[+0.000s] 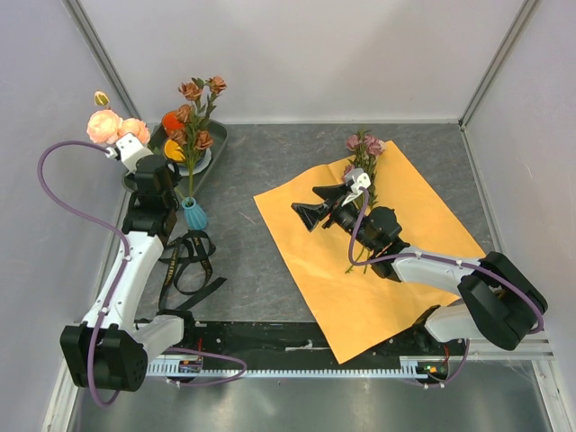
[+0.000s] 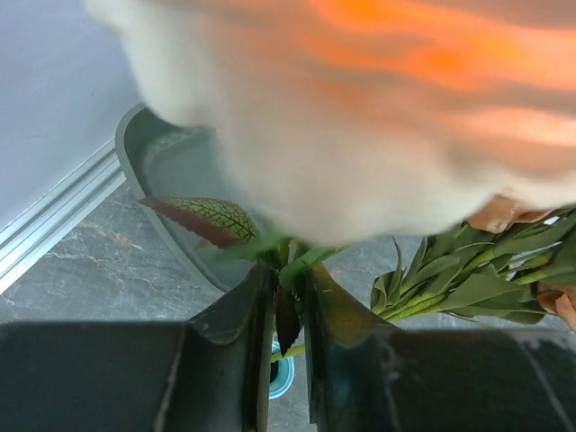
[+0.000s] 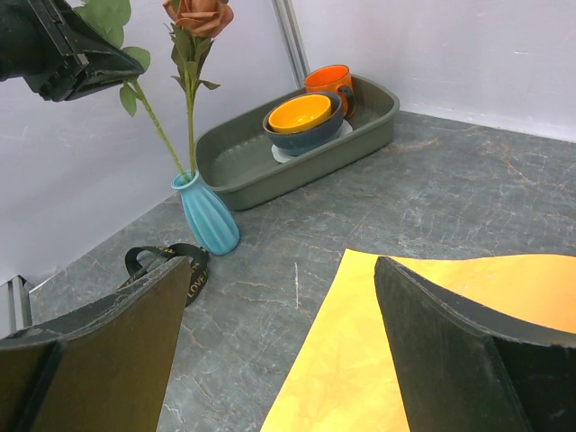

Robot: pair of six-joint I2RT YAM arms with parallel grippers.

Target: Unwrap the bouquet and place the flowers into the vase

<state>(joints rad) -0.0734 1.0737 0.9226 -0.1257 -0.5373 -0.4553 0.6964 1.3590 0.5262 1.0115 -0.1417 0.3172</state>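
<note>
Ribbon (image 3: 193, 279) reads LOVE — right hand (image 3: 283, 263) apart; left hand (image 2: 288, 274) around stem (image 3: 162, 130), grip unclear.

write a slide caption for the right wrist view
Open right gripper over orange paper; beyond, left gripper at a flower stem standing in the teal vase

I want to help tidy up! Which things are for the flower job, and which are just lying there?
For the job: vase, peach roses, rust roses, mauve roses, orange paper, black ribbon.
Just lying about: grey tray, orange cup, bowl.
</note>
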